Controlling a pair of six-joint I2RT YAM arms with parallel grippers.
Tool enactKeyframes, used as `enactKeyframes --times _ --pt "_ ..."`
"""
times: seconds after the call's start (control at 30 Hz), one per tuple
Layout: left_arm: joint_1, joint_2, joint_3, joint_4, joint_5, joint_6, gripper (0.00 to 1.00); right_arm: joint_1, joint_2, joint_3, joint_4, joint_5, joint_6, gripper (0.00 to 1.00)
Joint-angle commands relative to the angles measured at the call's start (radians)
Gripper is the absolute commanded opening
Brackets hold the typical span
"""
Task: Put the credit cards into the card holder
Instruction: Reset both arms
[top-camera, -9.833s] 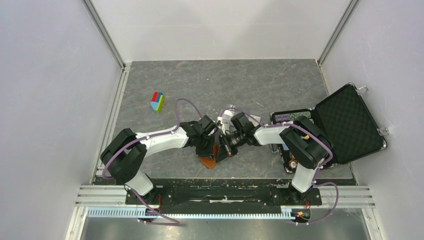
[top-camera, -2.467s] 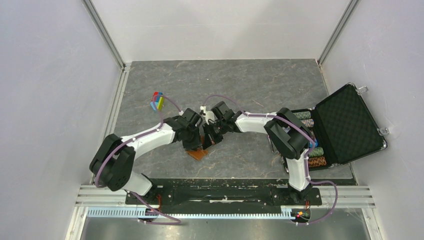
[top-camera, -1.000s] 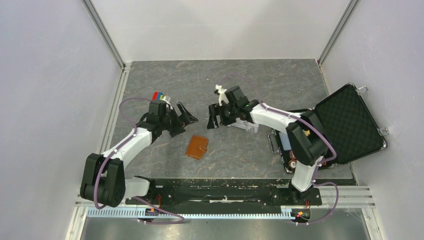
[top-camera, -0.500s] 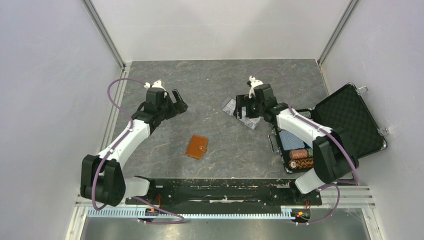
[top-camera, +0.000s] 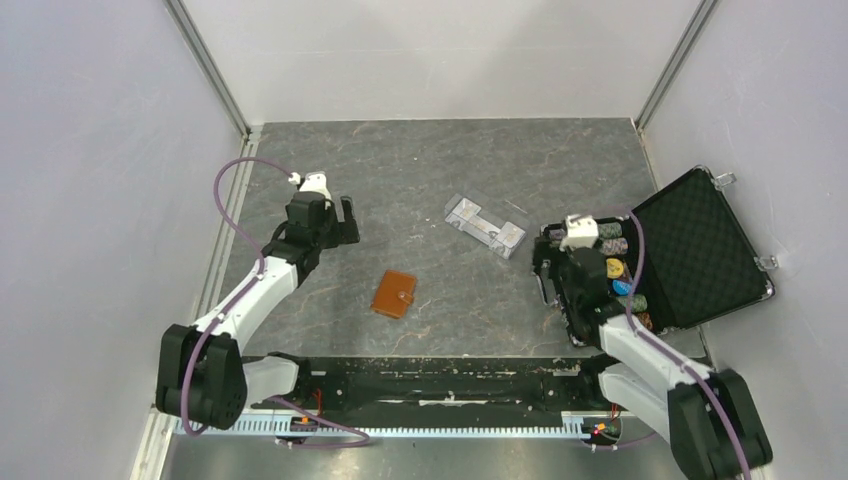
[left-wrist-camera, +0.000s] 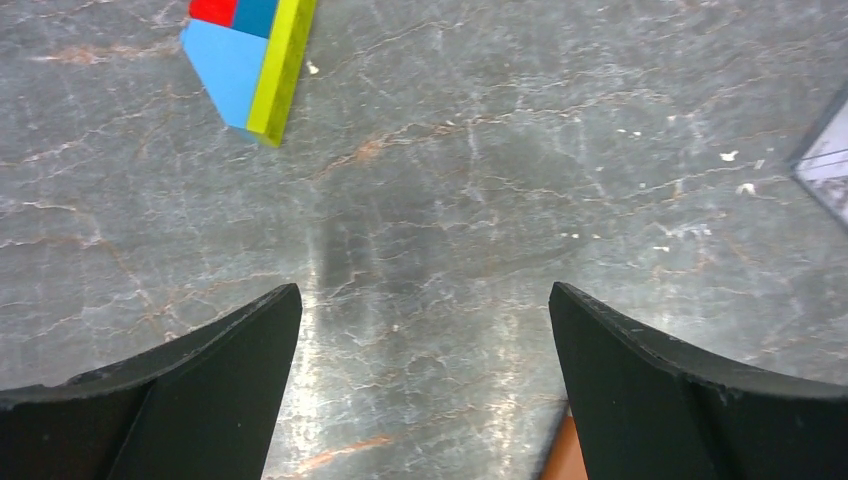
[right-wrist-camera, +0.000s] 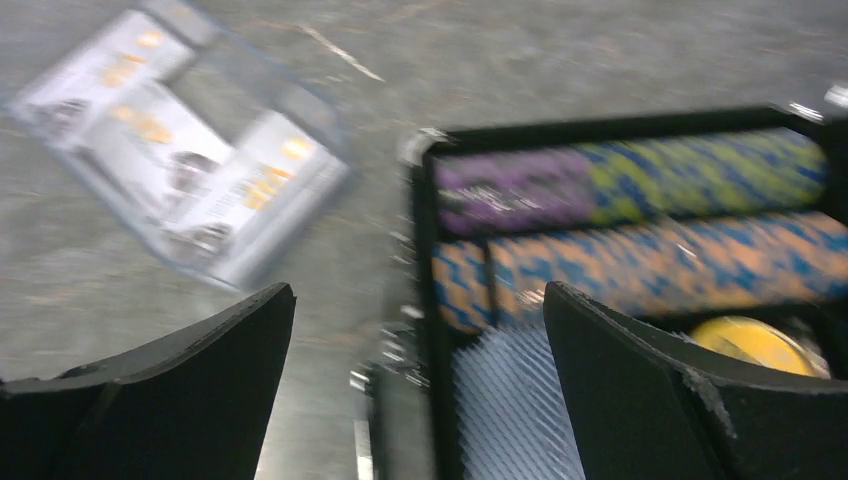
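Note:
The card holder (top-camera: 395, 294), a small brown wallet with a snap tab, lies closed on the grey table between the two arms. Only an orange-brown sliver of the card holder (left-wrist-camera: 565, 456) shows beside the right finger in the left wrist view. No credit cards show in any view. My left gripper (top-camera: 341, 221) (left-wrist-camera: 425, 290) hangs open over bare table, up and left of the wallet. My right gripper (top-camera: 556, 262) (right-wrist-camera: 420, 288) is open over the left edge of the black case, with nothing between its fingers. The right wrist view is motion-blurred.
A clear plastic tray (top-camera: 485, 225) (right-wrist-camera: 180, 150) lies right of centre. An open black foam-lined case (top-camera: 700, 245) (right-wrist-camera: 425, 250) with rows of poker chips (right-wrist-camera: 650, 180) sits at the right. A coloured block (left-wrist-camera: 245, 60) lies ahead of the left gripper. Walls close in both sides.
Both arms have drawn apart from the middle. The right arm swung back right, from the tray to over the case. The left gripper moved well to the left, rose and opened. The wallet has moved a little to the left.

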Motion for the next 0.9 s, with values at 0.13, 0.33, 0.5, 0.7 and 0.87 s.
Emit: enactKeyframes --times 0.13,0.33,0.5,0.7,0.87 --pt "0.02 0.003 -0.152 0.329 -0.184 0.143 1.0 -0.062 -0.268 -0.42 0.53 0.365 -0.241 0.98" --pt "0.05 0.056 -0.295 0.625 -0.166 0.192 1.0 -0.103 -0.13 -0.413 0.51 0.293 -0.159 0.98" --pt "0.107 0.132 -0.325 0.757 -0.098 0.186 1.0 -0.112 0.009 -0.429 0.686 0.282 -0.171 0.98" --pt "0.177 0.241 -0.269 0.828 0.038 0.245 1.0 -0.132 0.199 -0.353 0.851 0.301 -0.239 0.98" --pt "0.228 0.25 -0.35 0.981 0.136 0.229 1.0 -0.203 0.342 -0.358 1.003 0.18 -0.258 0.98"
